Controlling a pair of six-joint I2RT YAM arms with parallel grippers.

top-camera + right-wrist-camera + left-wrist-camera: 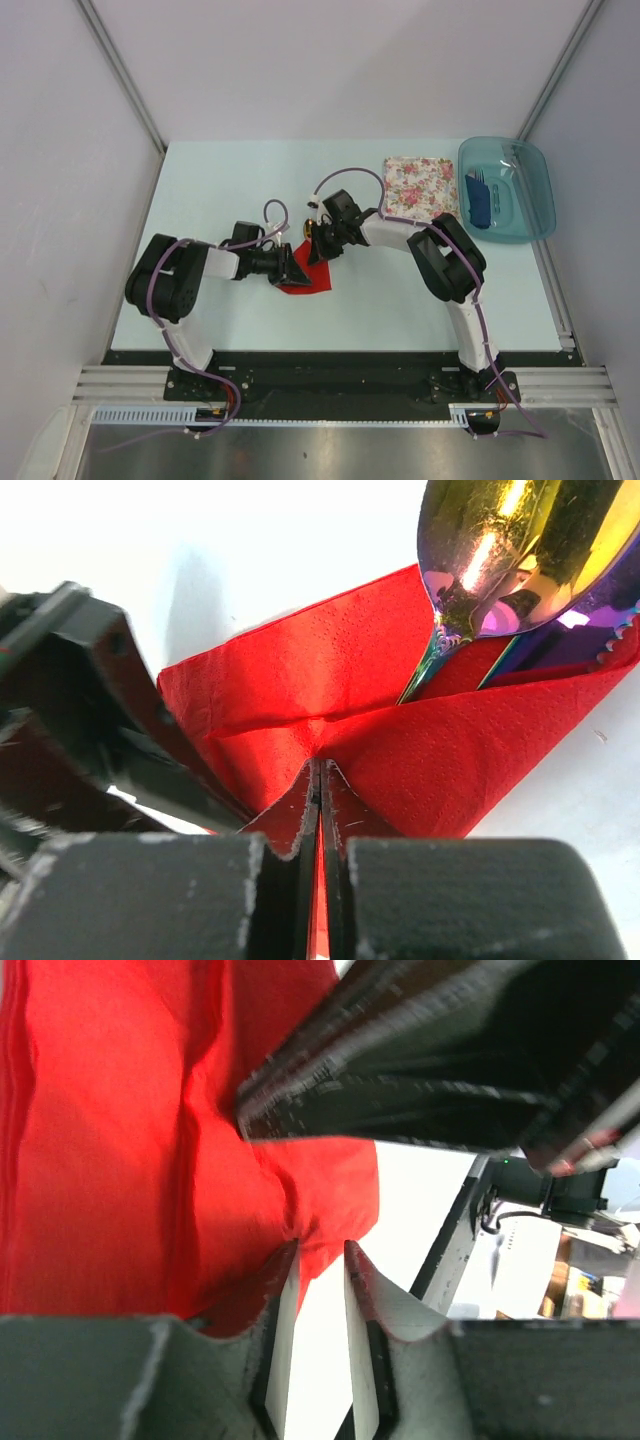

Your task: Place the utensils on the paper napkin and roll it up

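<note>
The red paper napkin lies mid-table, folded over the utensils. In the right wrist view a shiny gold spoon head and a purple serrated knife blade stick out of the napkin's fold. My right gripper is shut on a pinch of the napkin, with red paper showing between its jaws; it also shows in the top view. My left gripper is narrowly open, its tips touching the bunched edge of the napkin; it sits at the napkin's left.
A white floral-print napkin lies at the back right. Beside it, a teal plastic tray holds blue items. The two grippers are close together over the napkin; the right one fills the top of the left wrist view.
</note>
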